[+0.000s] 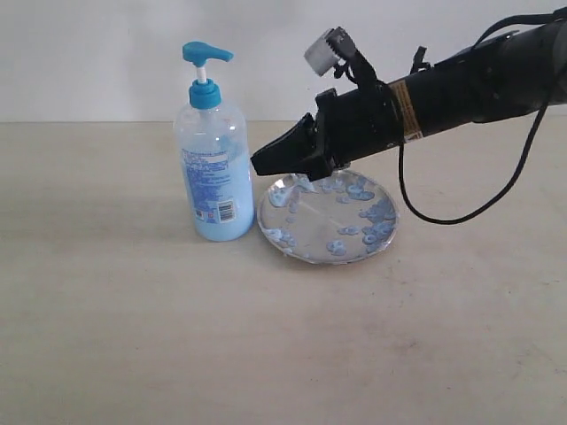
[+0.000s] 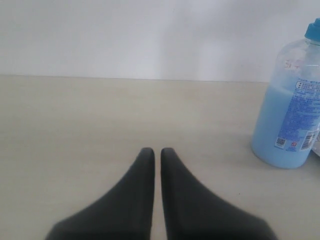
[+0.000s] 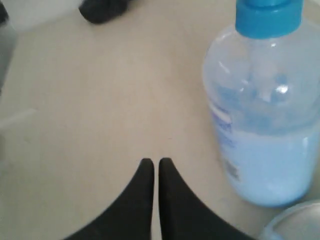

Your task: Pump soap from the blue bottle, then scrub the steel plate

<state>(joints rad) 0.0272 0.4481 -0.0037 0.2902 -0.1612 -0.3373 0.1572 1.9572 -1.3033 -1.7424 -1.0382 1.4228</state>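
Exterior view: right gripper (image 1: 259, 164) above the plate's edge, jaws together, empty.
Bottle (image 1: 213, 177) stands just beside its tip; plate (image 1: 310, 232) lies beneath, dotted with soap (image 1: 379, 215). Left gripper (image 2: 152, 152) also pinched closed, holding nothing, bottle well apart.

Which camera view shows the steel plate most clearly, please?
The exterior view. It shows nearly the whole steel plate with its soap blobs; only part of the rim is hidden behind the right gripper. The right wrist view catches just a blurred piece of rim. The left wrist view shows nothing clear of it.
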